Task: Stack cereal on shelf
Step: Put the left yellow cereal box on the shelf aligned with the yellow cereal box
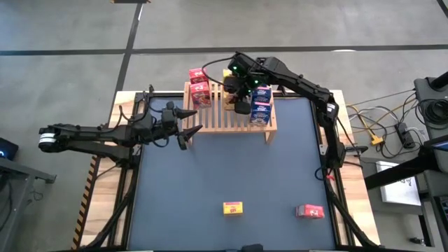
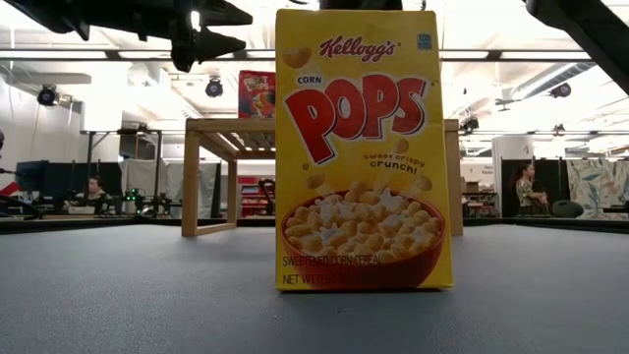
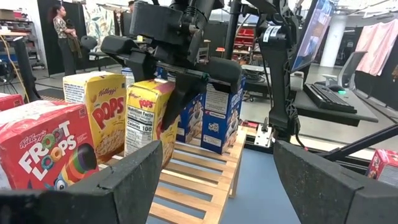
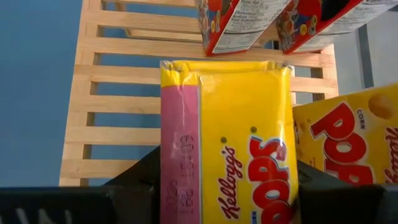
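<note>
Yellow cereal box [image 4: 239,149] above the shelf [image 4: 124,112], clamped between the right end effector's [image 4: 227,180] fingers; left end effector [image 3: 214,180] spread wide beside the shelf.

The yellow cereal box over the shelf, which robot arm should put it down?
The right arm. Its gripper already holds the yellow cereal box above the shelf, beside another yellow box. The left gripper waits open and empty at the shelf's edge.

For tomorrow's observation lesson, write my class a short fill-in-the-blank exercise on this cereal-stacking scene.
1. The right gripper holds a ____ cereal box above the shelf.
2. The left gripper waits with its fingers ____.
3. The number of boxes on the table in front of the shelf is ____.

Missing words: yellow; open; two
</note>
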